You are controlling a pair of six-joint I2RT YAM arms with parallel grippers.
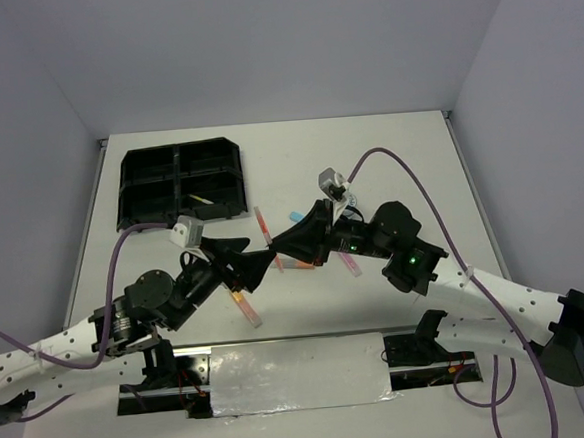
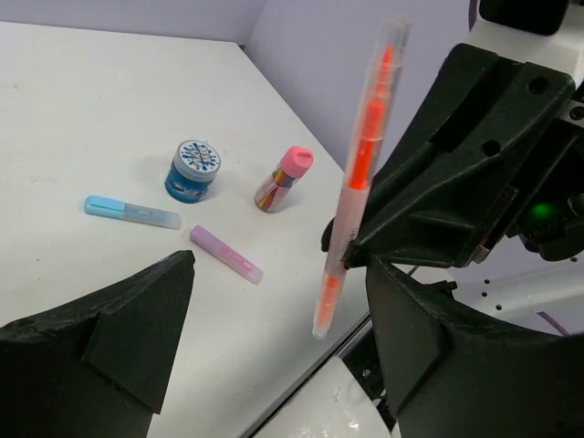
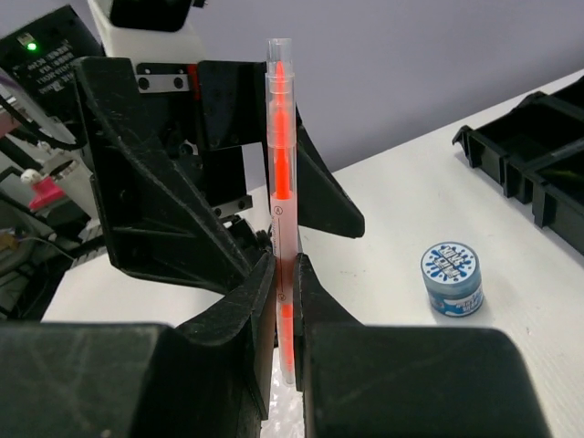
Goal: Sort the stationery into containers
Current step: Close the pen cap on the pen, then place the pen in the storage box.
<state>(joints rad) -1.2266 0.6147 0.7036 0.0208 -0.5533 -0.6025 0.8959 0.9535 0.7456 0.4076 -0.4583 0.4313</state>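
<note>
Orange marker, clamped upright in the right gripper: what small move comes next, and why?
Probably close the left gripper first. Its jaws stand open close around the orange marker, which the right gripper alone pinches. Closing them should let the right gripper let go and the left arm carry the marker toward the black tray.

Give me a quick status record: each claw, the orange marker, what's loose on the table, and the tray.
left claw: open, jaws standing either side of the orange marker
right claw: shut on the orange marker, gripping its lower part
orange marker: upright, off the table, between the two claws
loose on table: blue tub, pink-capped bottle, blue pen, purple pen
tray: far left of the table, apart from both claws
</note>
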